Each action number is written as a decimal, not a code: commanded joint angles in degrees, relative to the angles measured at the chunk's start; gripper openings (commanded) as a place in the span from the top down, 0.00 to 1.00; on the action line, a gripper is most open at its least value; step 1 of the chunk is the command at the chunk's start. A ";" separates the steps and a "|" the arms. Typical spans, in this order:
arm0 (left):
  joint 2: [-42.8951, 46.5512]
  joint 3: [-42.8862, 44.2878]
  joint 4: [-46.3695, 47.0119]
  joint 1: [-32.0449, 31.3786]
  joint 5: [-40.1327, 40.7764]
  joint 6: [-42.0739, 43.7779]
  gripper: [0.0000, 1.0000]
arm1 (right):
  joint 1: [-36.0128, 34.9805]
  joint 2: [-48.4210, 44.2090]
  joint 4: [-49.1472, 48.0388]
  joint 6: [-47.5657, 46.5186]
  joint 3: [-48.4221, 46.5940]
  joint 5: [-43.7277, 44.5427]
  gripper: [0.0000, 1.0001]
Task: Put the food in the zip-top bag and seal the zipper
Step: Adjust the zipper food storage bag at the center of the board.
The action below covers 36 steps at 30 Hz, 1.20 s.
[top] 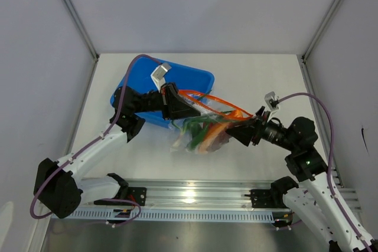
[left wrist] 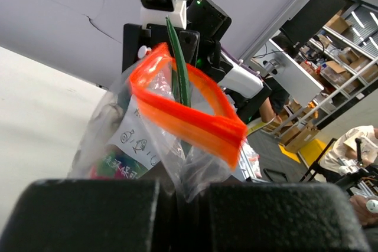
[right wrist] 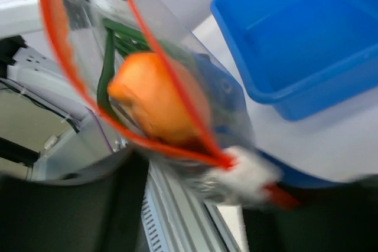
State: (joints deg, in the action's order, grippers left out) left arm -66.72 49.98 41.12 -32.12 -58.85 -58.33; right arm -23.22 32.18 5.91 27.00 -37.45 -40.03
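Observation:
The zip-top bag (top: 201,131) hangs between my two grippers above the table, and its orange-red zipper (top: 215,101) gapes in a loop. The food (top: 204,135) lies inside: green pods (right wrist: 106,81) and a carrot. My left gripper (top: 177,105) is shut on the clear plastic at the bag's left end, just under the zipper (left wrist: 189,119). My right gripper (top: 245,128) is at the zipper's right end. Its fingers stand apart on either side of the white tip (right wrist: 251,172), which lies close to the right finger.
A blue plastic tray (top: 189,78) sits behind the bag, partly under my left arm. The aluminium rail (top: 195,196) with both arm bases runs along the near edge. Grey walls close in the table on the left, back and right.

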 commanded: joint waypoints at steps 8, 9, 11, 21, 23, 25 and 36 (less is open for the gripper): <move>1.23 -2.86 7.14 0.39 -0.56 -2.07 0.84 | 0.02 -0.63 -10.05 2.97 -1.39 -3.30 1.00; 1.94 -3.48 5.74 0.30 -0.56 0.64 0.73 | 0.11 -0.72 -7.61 1.92 -1.57 -2.95 1.00; 4.91 -4.35 -1.78 0.22 0.14 5.48 0.60 | 0.11 -1.07 -3.91 0.43 -2.44 -2.77 1.00; 23.53 -9.71 -37.32 -0.22 19.89 34.93 0.00 | -0.95 0.06 14.54 -10.56 -4.21 -4.09 1.00; 27.15 -11.65 -37.78 -0.22 23.94 36.00 0.00 | -2.52 0.95 17.02 -13.02 -4.12 -1.91 1.00; 31.27 -13.59 -37.69 -0.22 28.51 36.44 0.00 | -4.45 2.26 15.80 -12.68 -3.94 -0.94 1.00; 33.24 -10.08 -45.86 -0.22 40.74 41.54 0.00 | -13.51 7.01 14.30 -13.03 -3.77 6.03 1.00</move>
State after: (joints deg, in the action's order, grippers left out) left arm -31.46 37.10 -0.03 -32.12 -23.70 -19.25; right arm -36.32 40.80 24.71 15.09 -39.53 -33.85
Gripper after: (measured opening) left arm 0.994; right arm 0.091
